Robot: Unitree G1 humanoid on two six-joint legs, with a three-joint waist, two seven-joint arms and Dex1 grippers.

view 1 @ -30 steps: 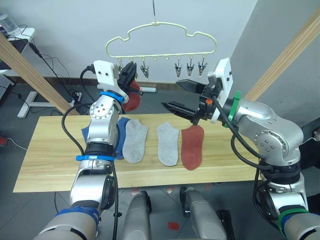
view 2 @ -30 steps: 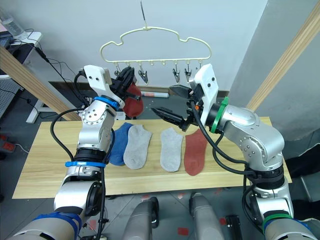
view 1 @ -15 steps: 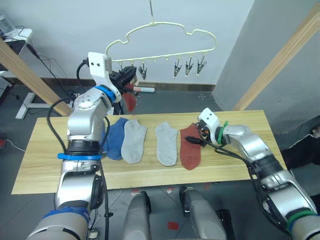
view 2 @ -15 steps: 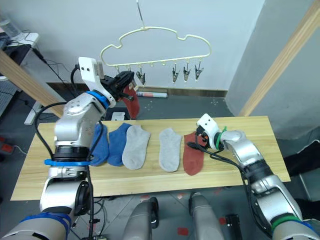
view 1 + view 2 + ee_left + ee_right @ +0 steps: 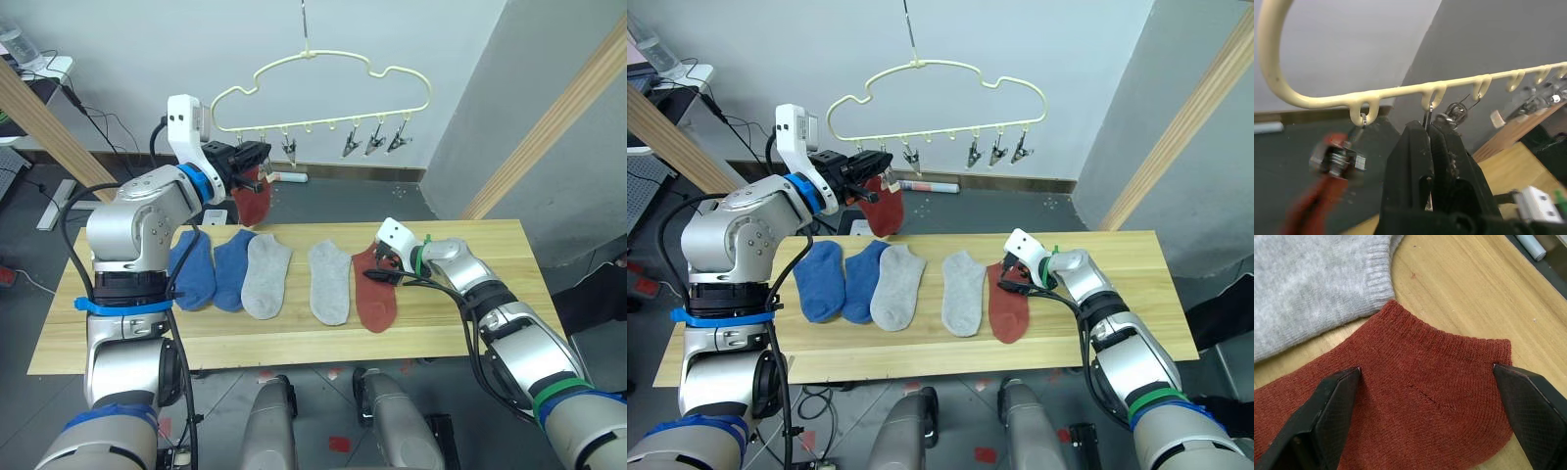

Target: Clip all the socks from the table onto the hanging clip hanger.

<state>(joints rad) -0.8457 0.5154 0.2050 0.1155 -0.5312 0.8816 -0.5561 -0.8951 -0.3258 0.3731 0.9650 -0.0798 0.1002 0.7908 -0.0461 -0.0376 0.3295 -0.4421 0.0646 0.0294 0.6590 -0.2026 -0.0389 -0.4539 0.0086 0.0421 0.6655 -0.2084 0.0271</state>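
Over rust-red sock (image 5: pixel 1415 416), open right hand (image 5: pixel 1425 377)

Left arm raised, elbow bent, forearm reaching across at upper-chest height. Left claw (image 5: pixel 257 155) up high, two black fingers (image 5: pixel 1415 161) pressed together, tips pinched on a thin metal clip (image 5: pixel 1428 116) directly ahead of them. Right arm stretched low and forward, forearm angled inward. Right claw (image 5: pixel 1426 377) lowered, fingers spread wide apart, tips resting on either side of a rust-red sock (image 5: pixel 1415 431) lying between them on the worktop (image 5: pixel 1459 298).
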